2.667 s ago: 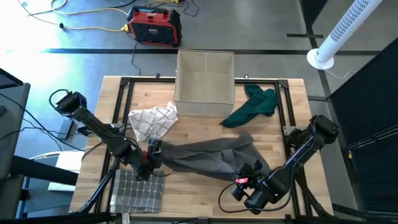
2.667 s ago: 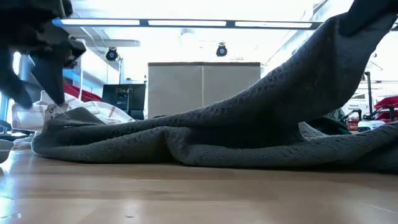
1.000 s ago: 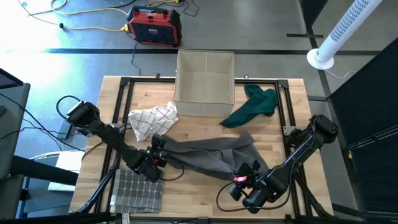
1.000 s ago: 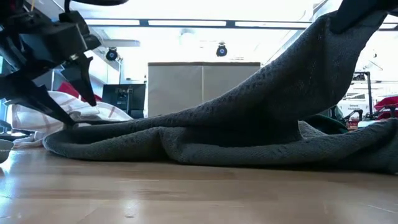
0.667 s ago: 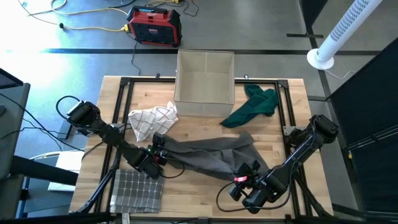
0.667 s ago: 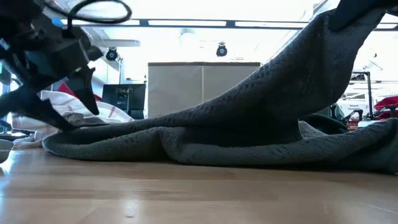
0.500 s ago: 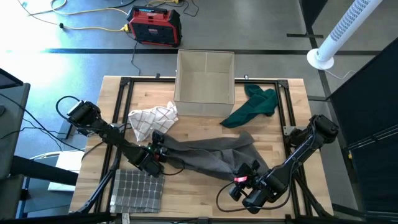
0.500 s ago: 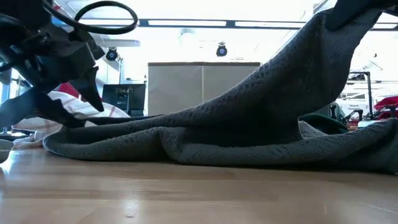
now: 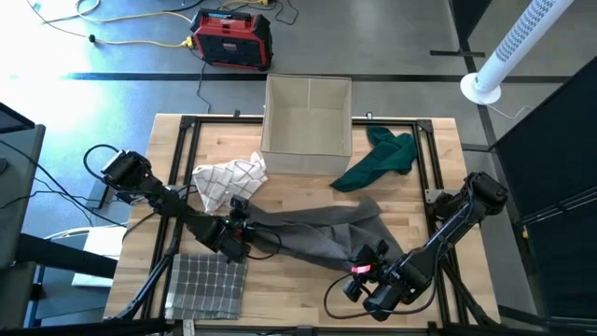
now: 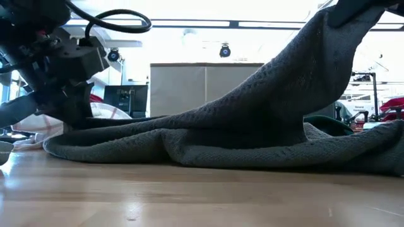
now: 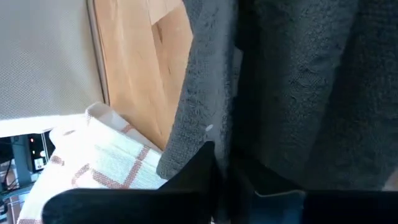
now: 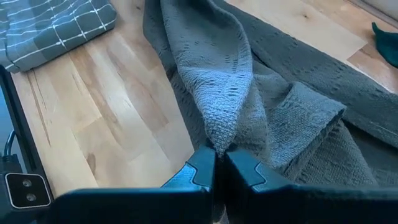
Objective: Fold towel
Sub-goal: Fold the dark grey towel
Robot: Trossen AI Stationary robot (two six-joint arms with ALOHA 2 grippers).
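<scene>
A grey towel (image 9: pixel 312 233) lies rumpled across the middle of the table, its left end flat on the wood and its right near part raised. At that left end my left gripper (image 9: pixel 240 227) is shut on the towel; the low view shows it at the left (image 10: pixel 69 113). My right gripper (image 9: pixel 371 254) is shut on the towel's right near part and holds it up. In the low view the towel (image 10: pixel 265 120) slopes from the table up to the top right corner. My left gripper pinches the towel's left edge (image 11: pixel 194 134) between its two fingers (image 11: pixel 202 168). It comes slanting down from the table's left side. That end of the towel lies low on the table. My right gripper pinches a bunched fold (image 12: pixel 219 134) of the towel's right near part between its two fingers (image 12: pixel 198 168), several layers together. It comes slanting down from the table's right side. The fold is lifted clear, and the towel hangs from it in a slope down to the table.
A beige box (image 9: pixel 308 117) stands at the far middle. A green cloth (image 9: pixel 382 154) lies to its right and a white cloth with red checks (image 9: pixel 229 182) just beyond the towel's left end. A folded grey plaid cloth (image 9: pixel 205 285) lies at the near left.
My left gripper stood open around the towel's left end. It has edged in a little toward the towel and has shut on that edge. The towel's raised right part has stayed up.
</scene>
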